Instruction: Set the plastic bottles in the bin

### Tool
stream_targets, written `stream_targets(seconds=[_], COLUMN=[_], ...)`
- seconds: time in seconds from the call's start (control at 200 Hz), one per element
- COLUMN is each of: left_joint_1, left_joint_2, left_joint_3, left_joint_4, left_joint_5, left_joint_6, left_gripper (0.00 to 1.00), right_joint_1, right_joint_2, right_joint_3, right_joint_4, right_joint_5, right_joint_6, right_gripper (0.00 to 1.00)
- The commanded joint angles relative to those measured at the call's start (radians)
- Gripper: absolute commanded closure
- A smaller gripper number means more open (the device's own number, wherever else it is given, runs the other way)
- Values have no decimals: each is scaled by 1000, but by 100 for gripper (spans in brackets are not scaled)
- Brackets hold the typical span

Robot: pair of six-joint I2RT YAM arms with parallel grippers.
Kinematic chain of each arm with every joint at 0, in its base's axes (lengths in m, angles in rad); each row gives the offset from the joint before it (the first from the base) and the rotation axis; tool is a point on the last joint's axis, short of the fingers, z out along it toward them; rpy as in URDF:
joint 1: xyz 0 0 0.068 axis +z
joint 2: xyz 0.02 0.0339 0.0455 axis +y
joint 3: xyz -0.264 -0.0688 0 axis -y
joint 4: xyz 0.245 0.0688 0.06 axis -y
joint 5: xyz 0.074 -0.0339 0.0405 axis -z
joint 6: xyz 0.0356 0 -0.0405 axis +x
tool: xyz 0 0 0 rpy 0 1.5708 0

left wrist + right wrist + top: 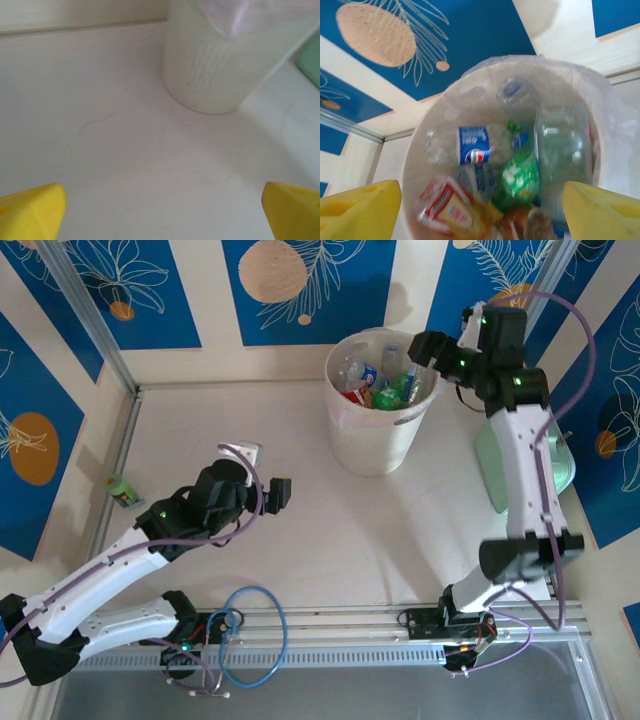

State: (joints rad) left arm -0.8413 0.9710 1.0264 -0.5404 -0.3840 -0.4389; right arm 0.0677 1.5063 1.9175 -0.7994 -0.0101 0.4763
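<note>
**A:** Where are the plastic bottles (pixel 381 382) found?

**B:** Most are heaped inside the bin (pixel 375 445), which is stood near the far edge of the table (pixel 330 530), right of centre. A blue-labelled bottle (pixel 470 148) is seen on top. What seems to be a green bottle (pixel 123 490) is seen lying at the table's left edge, though it is too small to be sure.

**A:** And the grippers?

**B:** The right gripper (pixel 432 346) is held over the bin's right rim, fingers spread wide, nothing between them. The left gripper (pixel 160 212) is likewise spread and empty, high over bare tabletop well short of the bin. Open surface is seen between the arms. The mint-green case (pixel 490 475) is set just right of the bin.
</note>
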Motion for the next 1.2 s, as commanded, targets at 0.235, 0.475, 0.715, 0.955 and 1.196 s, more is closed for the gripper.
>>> stream_targets(seconds=[0.235,0.475,0.715,0.955,1.196], left_joint_1=[194,324,458,641,692], left_joint_2=[10,115,181,272,463], left_joint_3=[64,-184,-441,-655,-694], left_joint_4=[-60,494,917,1078,1437], left_joint_5=[-330,-553,-472,-260,-165], left_joint_6=[12,392,482,338,405], left_gripper=[0,0,0,0,0], right_joint_1=[115,88,197,103,-30], right_joint_2=[-652,-1135,-868,-602,-282], right_joint_3=[-710,-1293,-1427,-1643,-1611], right_joint_4=[93,319,457,1101,1481], right_joint_5=[353,544,933,735,350], right_joint_6=[57,108,-115,-279,-344], right_gripper=[1,1,1,1,1])
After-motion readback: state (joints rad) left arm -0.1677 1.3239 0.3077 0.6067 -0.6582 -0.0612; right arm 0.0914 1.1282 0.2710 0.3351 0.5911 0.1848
